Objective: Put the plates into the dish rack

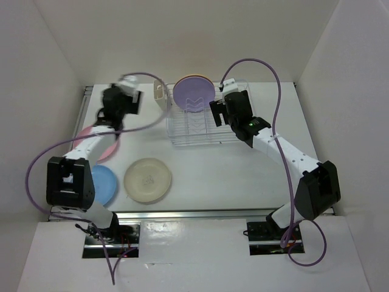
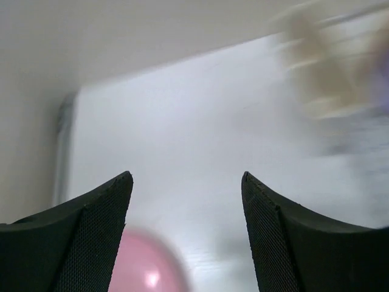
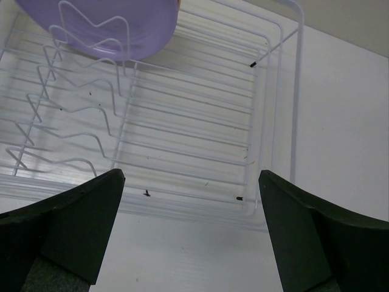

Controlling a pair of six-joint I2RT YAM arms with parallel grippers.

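**Dish rack** [image 1: 200,131]: stands at the far middle of the tabletop [image 1: 243,176], with its far edge near the back wall. The cutlery cup [image 1: 160,92] is at its left end. The near rows of prongs and the wire floor under them are bare.

**Plates in the rack, 2:** the lavender plate [image 1: 194,94] stands on edge in the far rows. The rim of the orange plate [image 1: 197,76] shows just behind it, toward the back wall.

**Plates off the rack, 3, all flat on the tabletop:**
- The pink plate [image 1: 110,151] lies well left of the rack, partly covered by the left arm.
- The cream plate [image 1: 148,179] lies in front of the rack's left end, apart from it.
- The blue plate [image 1: 104,185] lies just beyond the cream plate, farther from the rack and partly under the left arm's base.

**Open room:** there is bare tabletop in front of the rack and to its right, up to the side wall. A narrower gap lies left of the cutlery cup.

**Left arm:** it reaches away from its base over the pink plate, with its wrist left of the cutlery cup and blurred in the top view. The left claw [image 2: 186,182] is released, with its fingers spread and nothing between them.

**Right arm:** its elbow sits right of the rack and its forearm angles back toward it. The right claw [image 3: 190,176] hangs over the rack's right half, in front of the lavender plate. It is released, spread wide and holding nothing.
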